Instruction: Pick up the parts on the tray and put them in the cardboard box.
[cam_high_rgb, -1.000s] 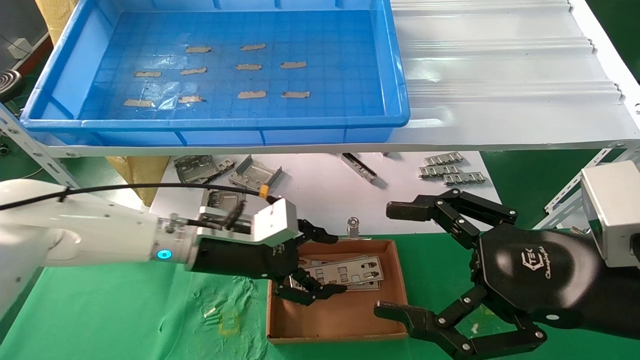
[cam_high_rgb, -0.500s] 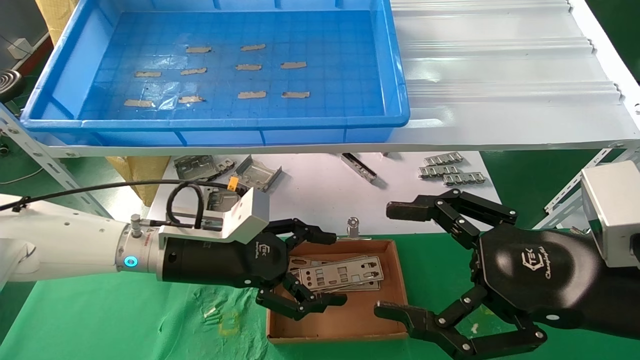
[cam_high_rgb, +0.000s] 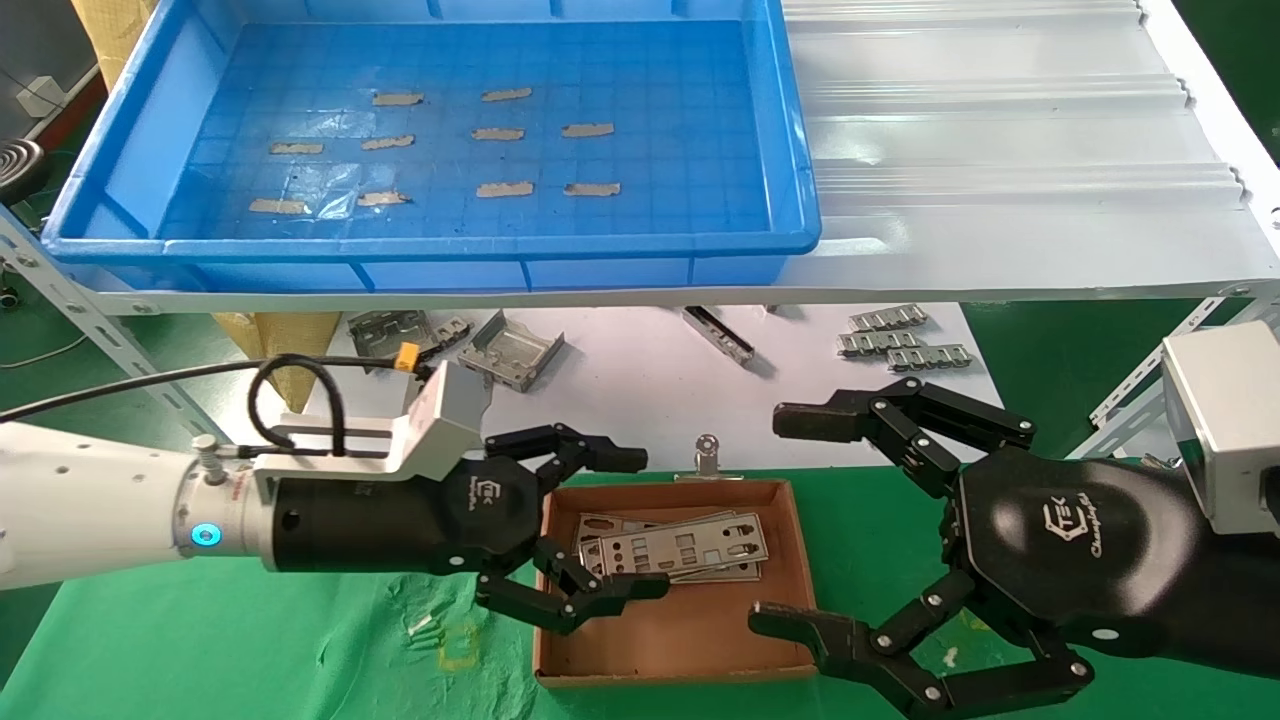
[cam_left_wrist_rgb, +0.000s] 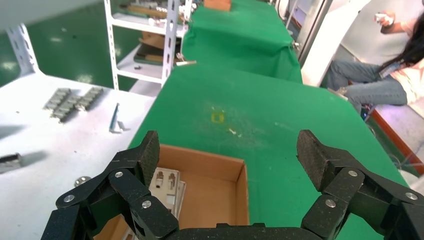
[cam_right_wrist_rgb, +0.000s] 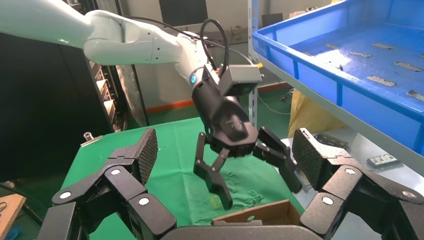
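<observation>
Now parts (cam_high_rgb: 672, 547) in cardboard box (cam_high_rgb: 680, 640), beside spread left gripper (cam_high_rgb: 600, 520) jaws

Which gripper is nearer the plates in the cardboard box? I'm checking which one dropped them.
Left. The left gripper is open at the box's left edge, beside the plates. The right gripper hangs open off the box's right side.

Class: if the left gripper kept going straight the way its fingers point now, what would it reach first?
The left gripper points across the cardboard box, open and empty. Going straight on, it would probably pass over the parts stacked inside, toward the box's far wall or over it; its exact height above them is unclear.
</observation>
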